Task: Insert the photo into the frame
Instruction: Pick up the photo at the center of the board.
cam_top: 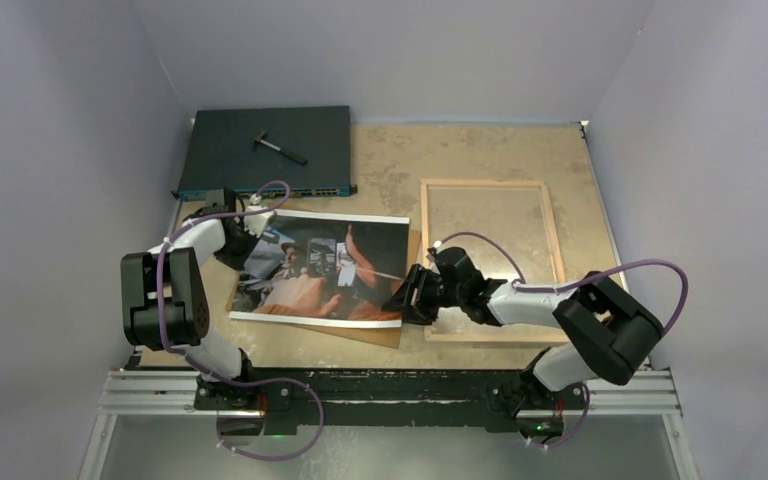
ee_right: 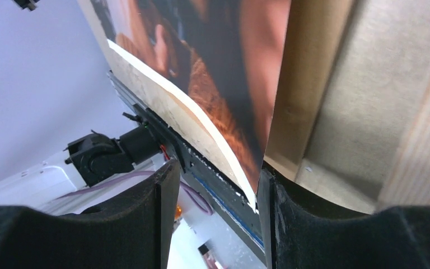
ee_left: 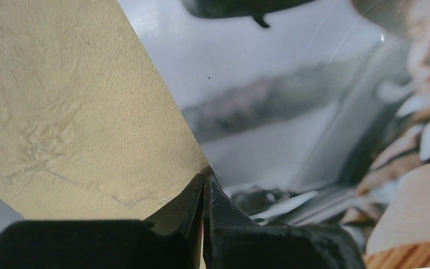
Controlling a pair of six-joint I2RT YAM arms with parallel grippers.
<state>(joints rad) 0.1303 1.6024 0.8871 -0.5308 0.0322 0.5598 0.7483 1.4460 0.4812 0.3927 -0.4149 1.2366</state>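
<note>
Straddling the right edge of the photo (ee_right: pixel 224 67) with the right hand (ee_right: pixel 217 171): spread, paper between the pads and nearer one of them, nothing gripped. Reads as a setup to close on that edge by the near corner and peel it off the brown board (ee_right: pixel 297 101) underneath.

Pressed together at the left hand (ee_left: pixel 204 193), tips right on the photo's left edge. Cannot tell whether pinching paper or only holding it down. Either way looks like an anchor, there to stop the print sliding during pickup on the other side.

Lying face up on the board, left of centre on the tabletop (cam_top: pixel 390 160), so needs turning to put the image against the pane.

Just right of the board, partly under the right arm: the frame (cam_top: pixel 485 184), flat, wood back up, no print in it. Back up presumably to take the photo from behind, face down. Means a flip on the way over. Glossy, floppy sheet, likely to sag or slip from a one-edge pinch.

Far back left, close behind the photo: dark box (cam_top: pixel 265 150) with a small tool (cam_top: pixel 280 147) on top. Not in play.
</note>
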